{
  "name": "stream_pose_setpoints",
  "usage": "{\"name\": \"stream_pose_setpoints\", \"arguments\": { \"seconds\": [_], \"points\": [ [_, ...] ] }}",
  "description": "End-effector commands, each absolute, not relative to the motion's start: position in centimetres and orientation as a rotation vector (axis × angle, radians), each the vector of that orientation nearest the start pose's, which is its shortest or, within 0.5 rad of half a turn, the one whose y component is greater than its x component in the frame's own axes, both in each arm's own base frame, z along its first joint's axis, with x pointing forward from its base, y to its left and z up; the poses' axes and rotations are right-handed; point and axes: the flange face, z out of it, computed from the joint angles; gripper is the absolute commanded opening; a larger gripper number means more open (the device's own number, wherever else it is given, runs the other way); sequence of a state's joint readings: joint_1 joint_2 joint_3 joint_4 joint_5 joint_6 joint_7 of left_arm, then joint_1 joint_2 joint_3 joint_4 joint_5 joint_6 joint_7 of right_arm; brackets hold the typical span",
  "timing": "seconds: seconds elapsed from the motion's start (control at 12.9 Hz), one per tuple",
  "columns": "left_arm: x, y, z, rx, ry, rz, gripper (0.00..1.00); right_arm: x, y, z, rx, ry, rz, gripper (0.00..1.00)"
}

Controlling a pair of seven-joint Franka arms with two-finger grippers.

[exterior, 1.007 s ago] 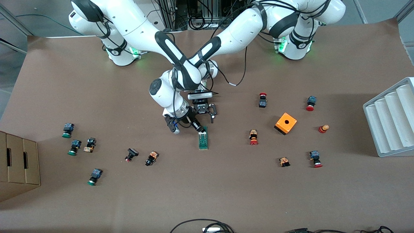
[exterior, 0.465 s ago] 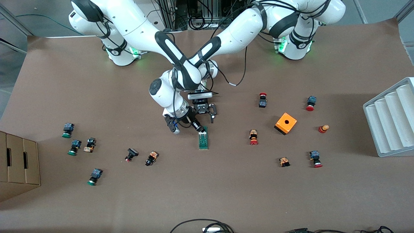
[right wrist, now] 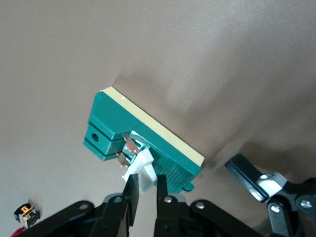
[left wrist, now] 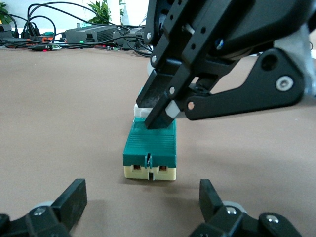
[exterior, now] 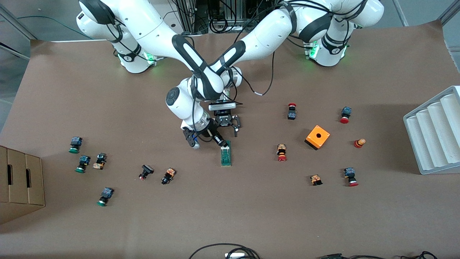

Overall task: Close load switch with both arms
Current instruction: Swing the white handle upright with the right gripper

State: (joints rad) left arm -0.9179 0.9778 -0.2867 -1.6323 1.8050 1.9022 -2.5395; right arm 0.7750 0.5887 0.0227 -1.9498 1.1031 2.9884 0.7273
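The load switch [exterior: 226,155] is a narrow green block on a cream base, lying flat mid-table. Its white tab [exterior: 225,145] is at the end farther from the front camera. My right gripper [exterior: 223,143] is shut on that tab; the right wrist view shows the tab [right wrist: 143,170] pinched between the fingertips [right wrist: 132,190]. My left gripper [exterior: 227,130] is open and empty, low over the table just off the switch's tab end. In the left wrist view its fingers [left wrist: 74,197] stand wide apart, facing the switch [left wrist: 149,148] and the right gripper [left wrist: 160,116].
Several red- and green-capped push buttons lie scattered toward both ends of the table. An orange square box [exterior: 317,136] sits toward the left arm's end, with a white ribbed rack [exterior: 435,133] at that table edge. A cardboard box [exterior: 19,180] stands at the right arm's end.
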Motion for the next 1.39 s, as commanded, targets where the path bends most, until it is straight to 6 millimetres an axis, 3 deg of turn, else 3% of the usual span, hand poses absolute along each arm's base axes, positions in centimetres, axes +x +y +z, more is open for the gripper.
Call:
{"name": "stream_pose_setpoints", "arguments": {
  "seconds": [0.0, 1.32],
  "points": [
    [30.1, -57.7, 2.8, -2.650, -0.165, -1.679, 1.00, 49.7, 40.0, 21.6, -2.209, 1.258, -0.020, 0.21],
    [30.2, -57.8, 2.9, -2.650, -0.164, -1.683, 1.00, 50.9, 39.8, 22.8, -2.180, 1.256, -0.029, 0.18]
  ]
}}
